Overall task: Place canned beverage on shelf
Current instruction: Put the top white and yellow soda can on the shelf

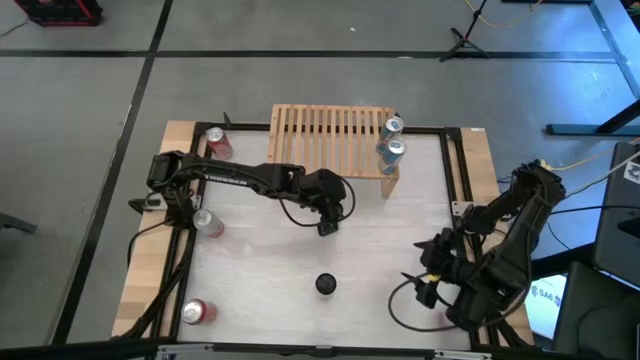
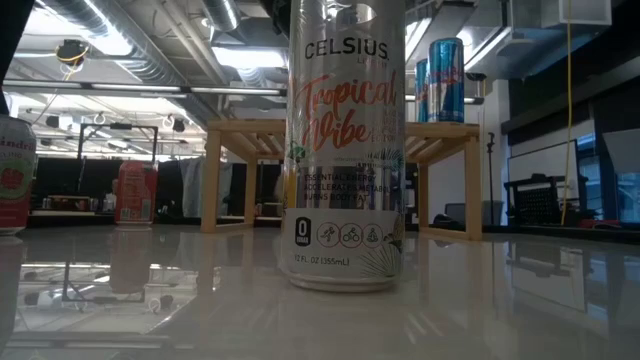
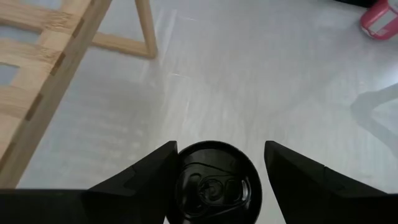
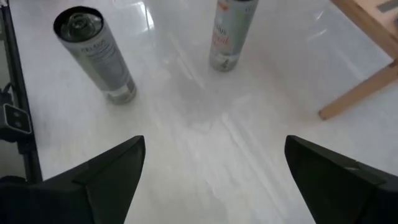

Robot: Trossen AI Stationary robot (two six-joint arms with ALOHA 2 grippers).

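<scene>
left gripper (image 1: 328, 228) hovers mid-table, just near of the low light-wood slatted shelf (image 1: 320, 140). in the left wrist view a slim silver can w/ a black lid (image 3: 214, 186) sits between the dark fingers (image 3: 146, 174); jaws part open, small gaps show either side of the lid, so whether it's actually gripped i can't tell. two blue cans (image 1: 390, 140) already stand on the shelf's right end. another black-topped silver can (image 1: 326, 284) stands alone, nearer on the table. right gripper (image 4: 214, 180) waits wide open and empty at the right side, raised.

risks, as i judge: if the jaws aren't tight, the tall can could slip or tip on lift. carried low, it may clip the shelf's front rail. set down too far right, it could knock the blue cans off.
</scene>
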